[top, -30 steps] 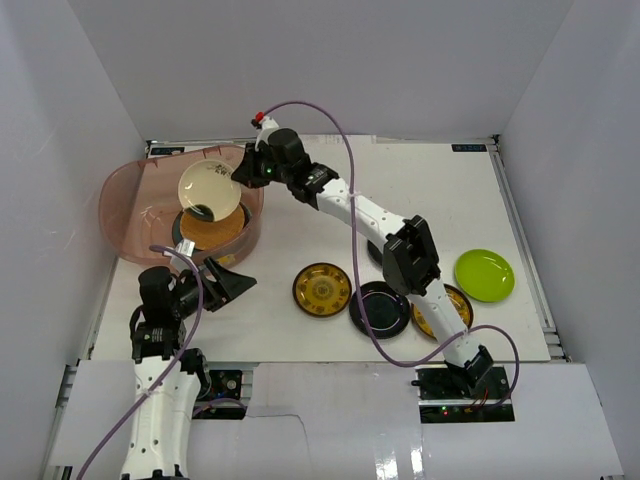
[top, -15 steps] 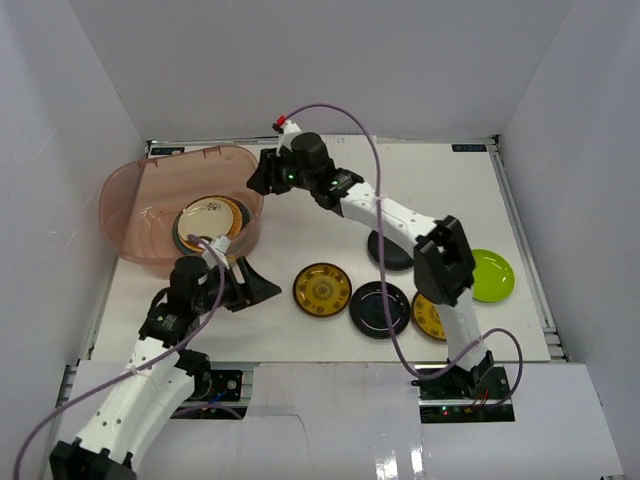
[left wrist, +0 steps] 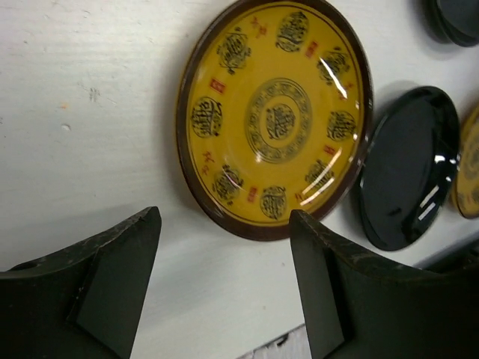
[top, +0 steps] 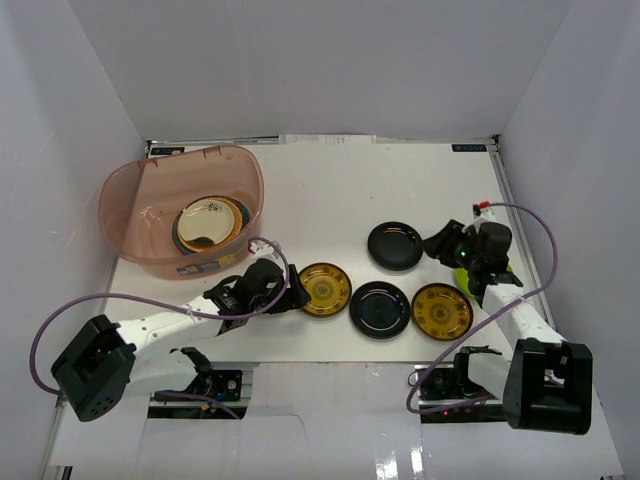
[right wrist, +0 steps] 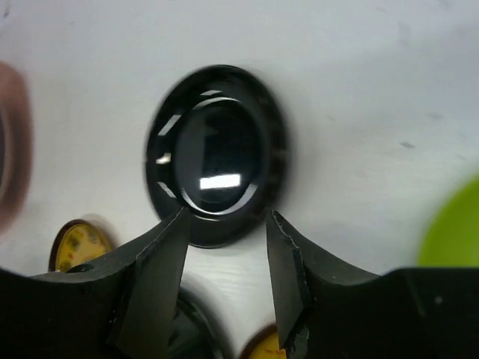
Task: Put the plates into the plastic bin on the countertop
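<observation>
The pinkish plastic bin [top: 140, 190] stands at the countertop's [top: 320, 190] far left with several stacked plates [top: 212, 222] inside. On the countertop lie a gold-patterned plate [top: 325, 289] [left wrist: 273, 112], a glossy black plate [top: 380, 309] [left wrist: 408, 168], another gold one [top: 441, 310] and a second black plate [top: 395, 245] [right wrist: 217, 153]. My left gripper [top: 295, 295] [left wrist: 224, 217] is open and empty, just short of the first gold plate's near rim. The right gripper [top: 437, 245] [right wrist: 224, 217] is open and empty, right of the far black plate. A lime green plate [right wrist: 456, 224] shows at the right wrist view's edge.
White walls enclose the countertop on three sides. The right arm lies low along the right side, over the spot where the green plate sits. Metal rails [top: 520, 240] run along the table edges.
The right gripper let a cream plate go into the bin, opened, and swung back across the table to the far black plate. The left arm reached right toward the gold plate.
</observation>
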You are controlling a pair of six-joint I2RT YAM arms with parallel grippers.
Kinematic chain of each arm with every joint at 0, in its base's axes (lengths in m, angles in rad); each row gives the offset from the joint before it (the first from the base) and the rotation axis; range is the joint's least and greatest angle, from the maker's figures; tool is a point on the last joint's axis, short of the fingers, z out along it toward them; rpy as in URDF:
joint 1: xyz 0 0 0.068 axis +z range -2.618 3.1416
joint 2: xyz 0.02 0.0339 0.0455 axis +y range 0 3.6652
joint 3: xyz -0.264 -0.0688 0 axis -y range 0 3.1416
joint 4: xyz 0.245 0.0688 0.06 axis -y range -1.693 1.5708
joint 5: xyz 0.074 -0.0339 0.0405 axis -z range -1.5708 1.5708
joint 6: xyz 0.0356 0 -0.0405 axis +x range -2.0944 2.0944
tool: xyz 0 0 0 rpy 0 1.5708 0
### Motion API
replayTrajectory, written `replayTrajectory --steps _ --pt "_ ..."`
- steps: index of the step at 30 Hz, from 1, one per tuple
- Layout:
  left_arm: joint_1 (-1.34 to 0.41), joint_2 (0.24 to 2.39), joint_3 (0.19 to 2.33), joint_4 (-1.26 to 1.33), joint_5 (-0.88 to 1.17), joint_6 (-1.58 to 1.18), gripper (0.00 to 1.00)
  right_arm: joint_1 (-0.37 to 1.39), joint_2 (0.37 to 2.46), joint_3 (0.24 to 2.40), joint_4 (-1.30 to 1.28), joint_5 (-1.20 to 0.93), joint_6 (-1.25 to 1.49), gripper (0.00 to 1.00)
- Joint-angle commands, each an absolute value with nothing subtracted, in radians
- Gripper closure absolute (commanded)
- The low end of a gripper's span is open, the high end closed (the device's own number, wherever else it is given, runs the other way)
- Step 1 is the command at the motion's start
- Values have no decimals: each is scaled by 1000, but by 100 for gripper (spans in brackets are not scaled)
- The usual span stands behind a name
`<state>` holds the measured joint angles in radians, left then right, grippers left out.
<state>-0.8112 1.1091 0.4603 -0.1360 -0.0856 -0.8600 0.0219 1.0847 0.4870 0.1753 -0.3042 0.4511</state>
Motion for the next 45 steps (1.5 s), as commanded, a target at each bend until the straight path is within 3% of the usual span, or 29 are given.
replayTrajectory --steps 1,10,16,18,19,22,26,27,30,34,39,45 --pt "-824 1161 482 -34 -210 -876 21 -132 1074 415 227 -436 451 48" --pt "-825 1300 443 77 -293 -881 40 -170 1294 371 419 -472 532 42" --pt "-825 1414 462 147 -296 -884 44 -92 1426 434 453 -450 546 42" --pt "-825 1446 468 153 -302 -881 55 -63 1474 459 472 -442 560 42" --pt "-825 1451 472 144 -317 -882 70 -58 1494 462 486 -443 571 44" --pt "-824 1416 474 109 -344 -877 100 -55 1561 471 549 -446 620 53" --pt "-825 1266 503 43 -357 -855 100 -52 1609 459 665 -460 715 69" --pt "-825 1231 515 29 -356 -839 100 -52 1612 459 701 -465 732 79" --pt "-825 1039 590 -47 -356 -804 100 -51 1600 462 741 -475 768 92" --pt "-821 902 750 -170 -393 -723 100 -49 1534 486 732 -489 782 92" --pt "-741 885 989 -324 -563 -559 100 -46 1361 506 690 -517 798 92" --pt "-286 894 1017 -379 -319 -519 100 64 1146 618 485 -468 717 92"
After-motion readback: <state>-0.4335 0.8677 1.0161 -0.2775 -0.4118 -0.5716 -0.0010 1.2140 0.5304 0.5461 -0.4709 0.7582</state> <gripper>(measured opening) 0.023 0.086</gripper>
